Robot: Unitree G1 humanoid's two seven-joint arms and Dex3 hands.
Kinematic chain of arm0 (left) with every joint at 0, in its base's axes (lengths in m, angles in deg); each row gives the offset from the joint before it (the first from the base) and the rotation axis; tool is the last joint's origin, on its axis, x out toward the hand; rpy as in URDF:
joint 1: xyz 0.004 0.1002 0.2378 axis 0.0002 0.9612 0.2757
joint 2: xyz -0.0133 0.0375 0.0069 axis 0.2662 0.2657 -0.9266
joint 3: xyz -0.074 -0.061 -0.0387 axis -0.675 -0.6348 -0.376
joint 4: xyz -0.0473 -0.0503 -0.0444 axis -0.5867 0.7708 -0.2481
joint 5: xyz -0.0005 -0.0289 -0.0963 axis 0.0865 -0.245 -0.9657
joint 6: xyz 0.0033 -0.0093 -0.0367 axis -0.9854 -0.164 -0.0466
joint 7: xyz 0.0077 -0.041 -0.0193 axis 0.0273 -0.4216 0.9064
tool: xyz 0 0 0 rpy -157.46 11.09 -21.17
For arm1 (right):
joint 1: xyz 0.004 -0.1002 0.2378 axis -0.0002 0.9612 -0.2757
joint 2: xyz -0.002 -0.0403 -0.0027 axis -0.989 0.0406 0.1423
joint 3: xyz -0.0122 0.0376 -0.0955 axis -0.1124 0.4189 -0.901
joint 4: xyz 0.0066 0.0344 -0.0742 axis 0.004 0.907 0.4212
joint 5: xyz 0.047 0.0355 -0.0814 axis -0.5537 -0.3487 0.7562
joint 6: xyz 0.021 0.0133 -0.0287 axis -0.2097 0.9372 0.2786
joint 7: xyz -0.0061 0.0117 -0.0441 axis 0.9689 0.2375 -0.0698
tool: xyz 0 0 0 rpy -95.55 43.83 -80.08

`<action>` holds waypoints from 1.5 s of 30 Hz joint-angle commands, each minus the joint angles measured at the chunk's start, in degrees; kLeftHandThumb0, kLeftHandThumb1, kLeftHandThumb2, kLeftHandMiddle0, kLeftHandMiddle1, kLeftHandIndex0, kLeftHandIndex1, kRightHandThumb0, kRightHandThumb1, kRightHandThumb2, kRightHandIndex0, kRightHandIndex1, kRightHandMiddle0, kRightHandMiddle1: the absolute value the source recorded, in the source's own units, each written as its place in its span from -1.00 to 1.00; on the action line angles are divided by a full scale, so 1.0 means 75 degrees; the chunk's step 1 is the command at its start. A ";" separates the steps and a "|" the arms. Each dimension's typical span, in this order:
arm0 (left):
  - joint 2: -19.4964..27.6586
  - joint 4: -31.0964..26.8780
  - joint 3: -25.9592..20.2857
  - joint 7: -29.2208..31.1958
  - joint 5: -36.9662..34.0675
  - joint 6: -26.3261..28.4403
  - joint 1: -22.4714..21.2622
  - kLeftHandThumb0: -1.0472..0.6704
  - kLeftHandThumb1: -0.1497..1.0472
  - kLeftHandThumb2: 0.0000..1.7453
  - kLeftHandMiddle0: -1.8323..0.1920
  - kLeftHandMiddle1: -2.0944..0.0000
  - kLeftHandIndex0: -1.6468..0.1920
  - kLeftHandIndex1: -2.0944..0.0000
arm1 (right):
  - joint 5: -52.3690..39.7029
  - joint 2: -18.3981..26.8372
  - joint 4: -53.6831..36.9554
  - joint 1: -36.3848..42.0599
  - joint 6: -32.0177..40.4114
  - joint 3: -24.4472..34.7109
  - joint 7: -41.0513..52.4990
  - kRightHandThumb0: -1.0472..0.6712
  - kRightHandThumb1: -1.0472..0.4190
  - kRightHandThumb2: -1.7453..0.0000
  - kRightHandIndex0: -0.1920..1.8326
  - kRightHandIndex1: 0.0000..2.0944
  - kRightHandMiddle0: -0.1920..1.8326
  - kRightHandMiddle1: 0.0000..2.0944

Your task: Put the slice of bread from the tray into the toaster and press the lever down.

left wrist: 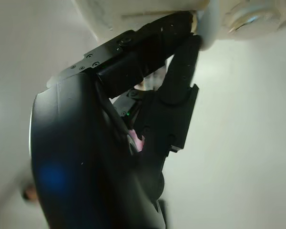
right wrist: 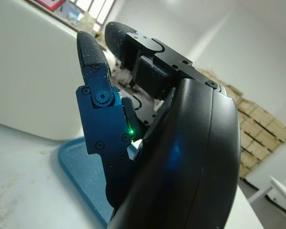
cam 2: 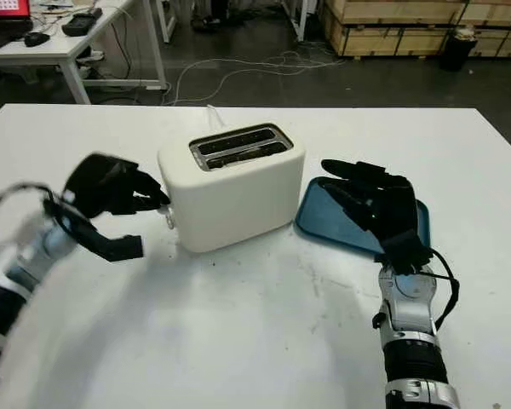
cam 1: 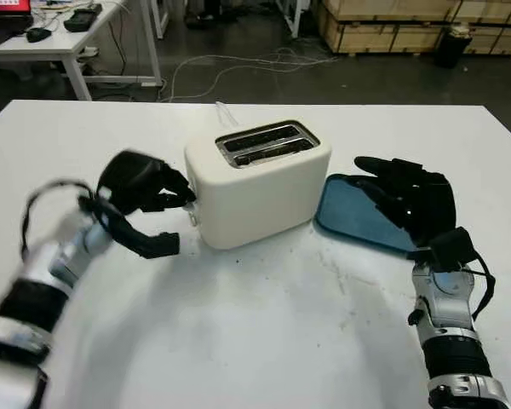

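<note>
Left arm reaching in from the lower left, forearm angled up and to the right, cable looped over the wrist. Left hand (cam 1: 145,200) raised off the tabletop (cam 1: 264,332), two upper fingers (left wrist: 178,28) pressed tip-first against the near end face of the toaster (cam 1: 260,183) at its lever, the third finger (cam 1: 157,244) hooked lower and apart from that face. Nothing gripped between them. Right arm up from the lower right, forearm near upright, silver wrist section above a black cuff. Right hand (cam 2: 376,207) open, fingers tilted up, held over the blue tray (cam 2: 324,217), holding nothing.
</note>
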 commanded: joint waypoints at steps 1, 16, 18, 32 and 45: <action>-0.0900 0.0872 0.1154 0.0456 0.0521 0.0178 0.0701 -0.02 0.77 -0.91 0.06 -0.39 -0.43 0.98 | -0.0085 0.0144 -0.0213 -0.0009 0.0144 0.0036 0.0077 -0.34 -0.80 1.00 0.32 -0.87 0.22 -1.00; 0.0177 0.0138 0.2009 0.1064 0.0744 0.0012 0.0078 -0.07 0.77 -0.97 0.03 -0.50 -0.48 0.97 | -0.0011 0.0042 -0.0219 -0.0023 0.0151 -0.0048 0.0063 -0.37 -0.79 1.00 0.30 -0.90 0.24 -1.00; 0.0337 -0.0042 0.2014 0.1238 0.0655 -0.0005 0.0066 -0.06 0.76 -0.98 0.06 -0.56 -0.49 0.97 | -0.0037 0.0026 -0.0173 -0.0045 0.0122 -0.0049 0.0082 -0.39 -0.79 1.00 0.30 -0.90 0.24 -1.00; 0.0695 -0.1259 0.1770 0.1530 0.0450 -0.0441 -0.0564 -0.07 0.67 -0.98 -0.02 -0.47 -0.55 0.98 | -0.0053 0.0055 -0.0148 -0.0032 0.0156 -0.0082 0.0175 -0.40 -0.79 1.00 0.31 -0.90 0.24 -1.00; -0.2124 0.2841 0.2877 0.0026 0.0535 -0.0078 -0.0388 -0.07 0.79 -0.90 0.02 -0.09 -0.41 0.99 | -0.0063 0.0195 -0.0108 -0.0143 0.0250 -0.0063 0.0291 -0.37 -0.79 1.00 0.32 -0.90 0.25 -0.99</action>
